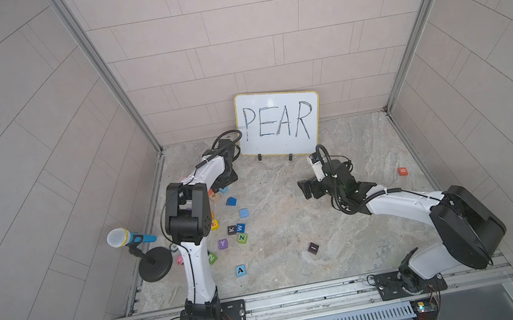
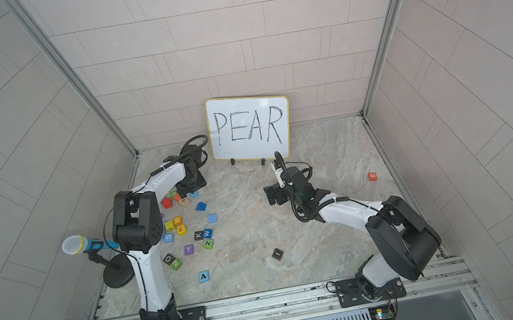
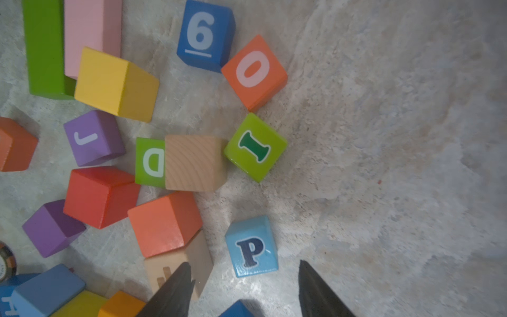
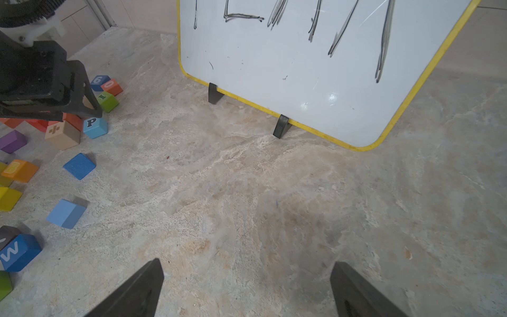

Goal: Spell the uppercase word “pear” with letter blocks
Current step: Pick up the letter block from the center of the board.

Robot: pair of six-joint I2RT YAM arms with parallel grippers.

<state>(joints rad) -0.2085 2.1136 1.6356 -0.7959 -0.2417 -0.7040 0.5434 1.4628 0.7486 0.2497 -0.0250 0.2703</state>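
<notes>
Left wrist view: the left gripper [image 3: 244, 263] has its two dark fingers [image 3: 175, 291] standing apart with nothing clamped between them. The light blue P block [image 3: 251, 247] sits on the table [image 3: 384, 164] just ahead of the gap, letter up. One finger overlaps the plus-marked wooden block [image 3: 167, 270] just beside the P, and a plain orange block [image 3: 164, 222] lies beyond that. I judge this the opening step, the reach for the word's leading letter. The next move calls for settling squarely astride the P without nudging the wooden neighbour. The right gripper [image 4: 247, 261] is spread wide over bare table, empty. The right wrist view adds what the left cannot: the left gripper seen from the side, hanging close over the P. Both top views hide those fingers beneath the wrist. Yet only they show the A block [image 1: 240, 270] alone toward the robot's side, the E block [image 2: 181, 229] in the cluster, and the whiteboard [image 1: 278, 122] reading PEAR in full. No R face shows in any view.
</notes>
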